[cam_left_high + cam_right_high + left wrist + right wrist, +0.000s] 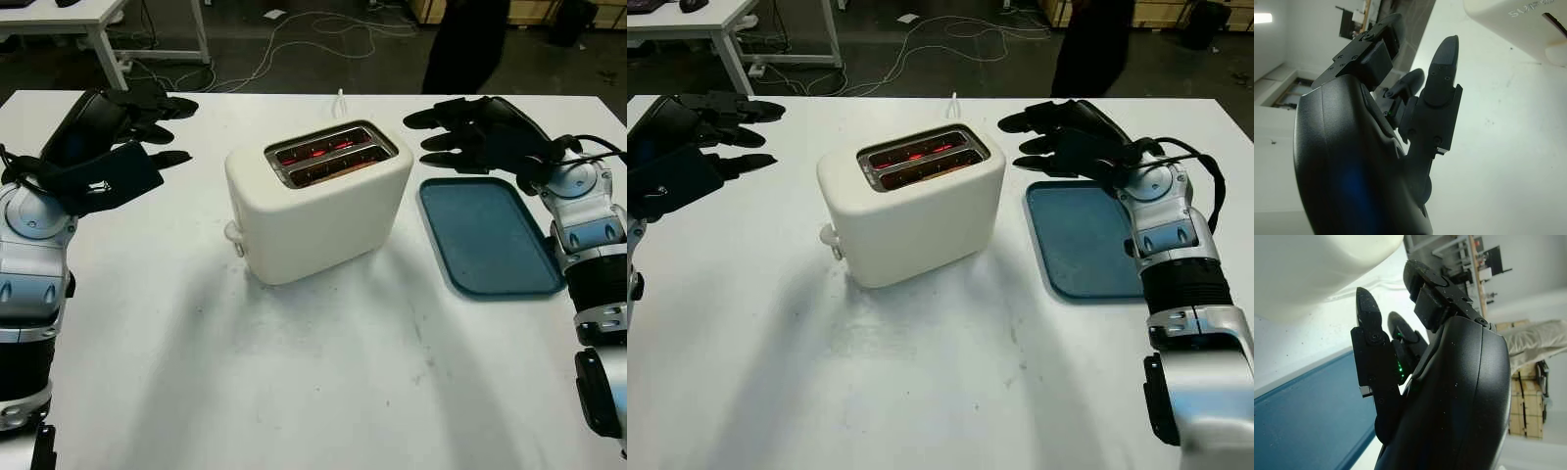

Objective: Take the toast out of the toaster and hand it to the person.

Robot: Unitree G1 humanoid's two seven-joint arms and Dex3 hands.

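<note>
Both robot hands hold nothing and hang open above the white surface (pixel 294 392): the left robot hand (pixel 118 147) well to the toaster's left, the right robot hand (pixel 1073 137) just beside its right end, over the far edge of the blue tray (pixel 1083 245). Between them stands the cream toaster (pixel 318 201), slots glowing red, and the brown top edge of a toast slice shows in the near slot. Judging by this, the reach has not begun; next, one hand must come over the slots and pinch a slice, with a person (pixel 465 44) standing beyond the far edge.
</note>
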